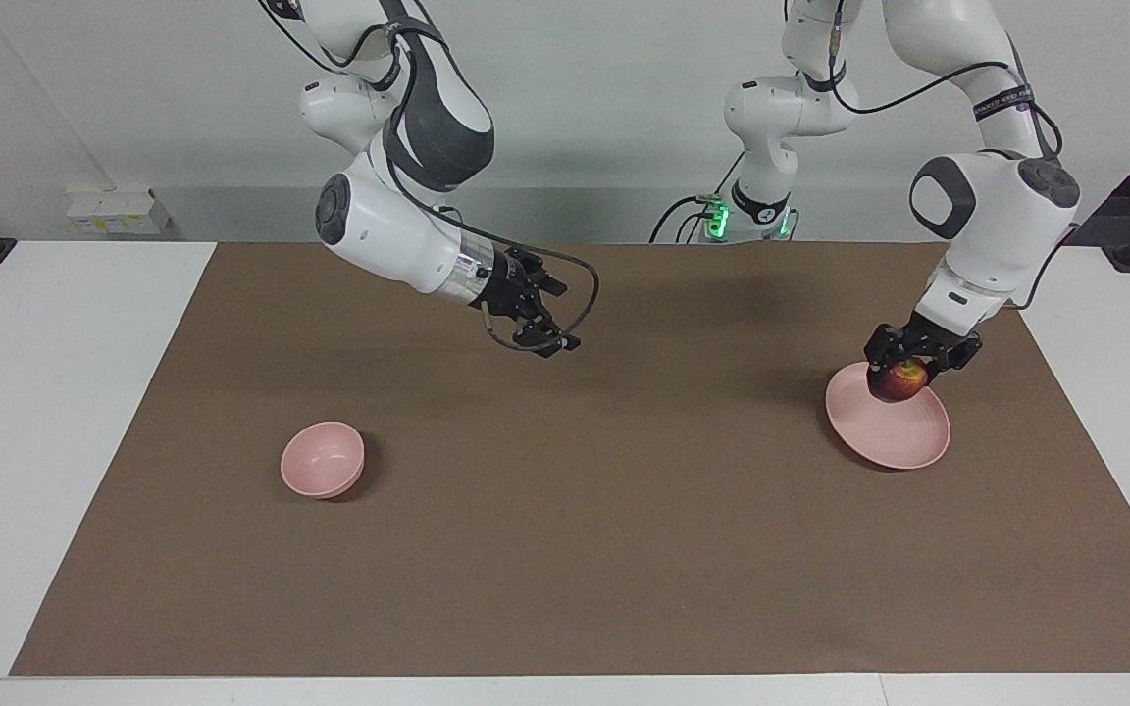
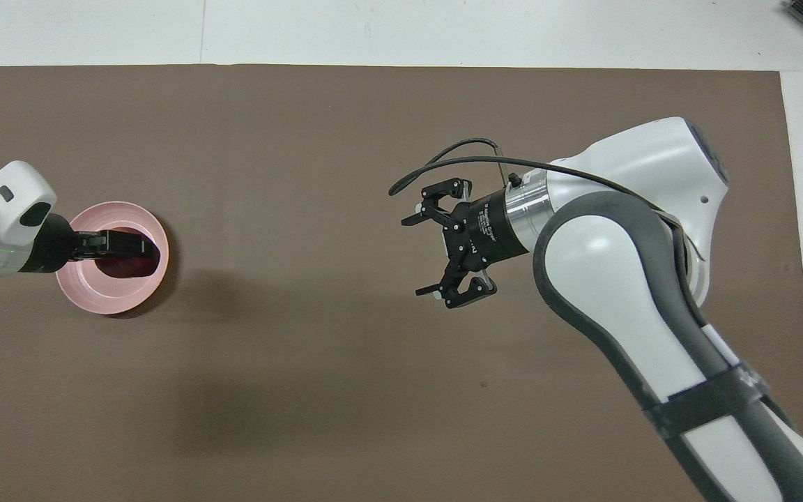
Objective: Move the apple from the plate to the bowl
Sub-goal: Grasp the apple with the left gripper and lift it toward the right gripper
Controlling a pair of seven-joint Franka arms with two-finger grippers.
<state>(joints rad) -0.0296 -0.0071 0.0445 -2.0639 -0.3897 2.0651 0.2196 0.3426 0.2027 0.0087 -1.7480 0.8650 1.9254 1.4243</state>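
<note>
The dark red apple (image 1: 898, 381) sits between the fingers of my left gripper (image 1: 908, 369), well above the middle of the pale pink plate (image 1: 894, 436). The apple no longer touches the plate. In the overhead view the left gripper (image 2: 138, 245) covers most of the apple (image 2: 126, 265) over the plate (image 2: 102, 296). The small pink bowl (image 1: 323, 459) stands toward the right arm's end of the table; the right arm hides it in the overhead view. My right gripper (image 1: 555, 316) hangs open and empty over the middle of the mat (image 2: 415, 256).
A brown mat (image 1: 565, 549) covers most of the white table (image 1: 45, 412). A wide stretch of bare mat lies between plate and bowl. A white power strip (image 1: 114, 211) lies by the wall at the right arm's end.
</note>
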